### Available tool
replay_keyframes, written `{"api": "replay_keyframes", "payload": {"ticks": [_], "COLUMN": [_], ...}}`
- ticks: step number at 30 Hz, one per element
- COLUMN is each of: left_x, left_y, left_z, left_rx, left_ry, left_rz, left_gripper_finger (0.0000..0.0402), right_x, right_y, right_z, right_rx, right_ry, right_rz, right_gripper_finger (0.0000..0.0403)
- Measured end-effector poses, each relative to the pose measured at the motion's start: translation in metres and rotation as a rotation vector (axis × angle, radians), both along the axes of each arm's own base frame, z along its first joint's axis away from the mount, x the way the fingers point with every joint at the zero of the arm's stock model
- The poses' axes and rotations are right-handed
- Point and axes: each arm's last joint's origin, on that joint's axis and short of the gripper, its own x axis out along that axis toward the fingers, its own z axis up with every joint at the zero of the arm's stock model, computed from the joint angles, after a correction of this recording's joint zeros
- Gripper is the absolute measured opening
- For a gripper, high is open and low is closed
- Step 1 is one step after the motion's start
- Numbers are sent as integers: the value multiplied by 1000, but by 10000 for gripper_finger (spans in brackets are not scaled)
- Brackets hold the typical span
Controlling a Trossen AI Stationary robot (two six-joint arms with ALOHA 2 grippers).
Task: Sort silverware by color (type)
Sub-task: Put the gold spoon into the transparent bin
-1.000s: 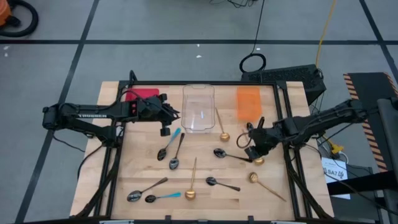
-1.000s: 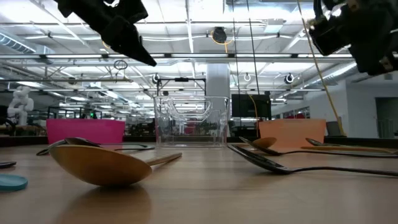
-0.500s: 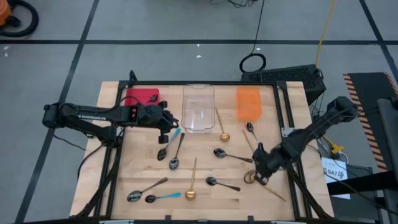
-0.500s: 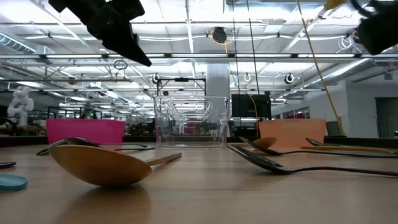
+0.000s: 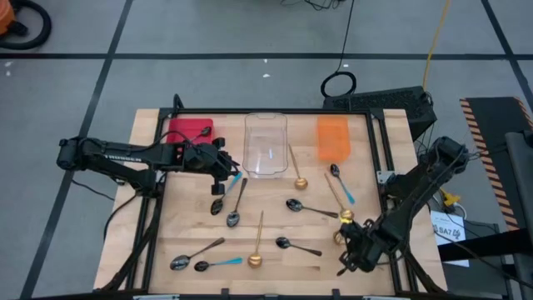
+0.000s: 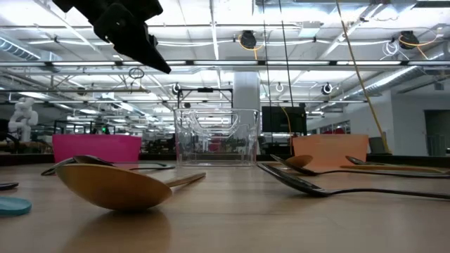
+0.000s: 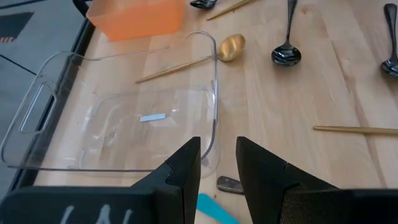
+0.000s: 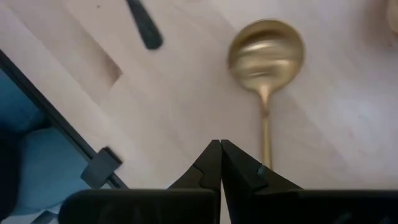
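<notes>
Overhead and wrist views of a two-arm spoon-sorting table. The right gripper point(image 5: 348, 260) now hangs low over the near right corner of the table point(image 5: 187, 225), fingers pressed together and empty; a second ago it was farther back, beside the blue-handled spoon point(image 5: 340, 182) near the orange bin point(image 5: 333, 137), and it has swept toward the front edge since. In its wrist view the closed fingertips point(image 8: 221, 158) sit just short of the gold spoon point(image 8: 266, 59), alongside its handle and not yet around it. This suggests a new pick is being lined up; the jaws would have to part before any grasp.

The left gripper point(image 5: 221, 171) has drifted only slightly, from beside the red bin point(image 5: 188, 129) to a spot just off the clear bin point(image 5: 265, 143). Its fingers point(image 7: 186, 165) stand partly apart with nothing between them, above a blue handle point(image 7: 214, 208) and a dark handle tip close to the clear bin's wall.

Sorting is at an early stage by the look of it: the red bin holds a dark spoon, and the clear and orange bins appear empty of spoons, though the orange interior is hard to read. Gold, dark and blue-handled spoons lie mixed across the middle and front of the table, including a gold spoon beside the clear bin point(image 5: 296, 171) and a dark pair at the near left point(image 5: 187, 257).
</notes>
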Motion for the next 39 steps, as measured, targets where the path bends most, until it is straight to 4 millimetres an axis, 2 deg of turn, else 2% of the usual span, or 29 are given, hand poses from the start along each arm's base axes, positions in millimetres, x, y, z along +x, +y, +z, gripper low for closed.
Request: {"api": "replay_keyframes", "payload": {"ticks": [4,9,22,27,30,35,39], "left_x": [0,0,0,0,0,0,0], "left_y": [0,0,0,0,0,0,0], "left_z": [0,0,1,1,1,1,1], "left_rx": [5,7,8,7,7,7,6], "left_ry": [1,1,-6,-6,-6,-6,-6], "left_rz": [-4,-5,-6,-5,-5,-5,-4], "left_gripper_finger": [111,111,111,111,111,111,111], "right_x": [3,-5,0,0,0,-3,-2], "right_y": [10,12,20,19,17,14,18], "right_z": [3,2,2,2,2,2,1], "right_rx": [-74,-161,-112,-143,-150,-170,-169], "right_ry": [68,140,64,38,58,97,60], "right_rz": [9,20,163,225,180,78,228], "right_gripper_finger": [0,0,10,16,45,140,202]}}
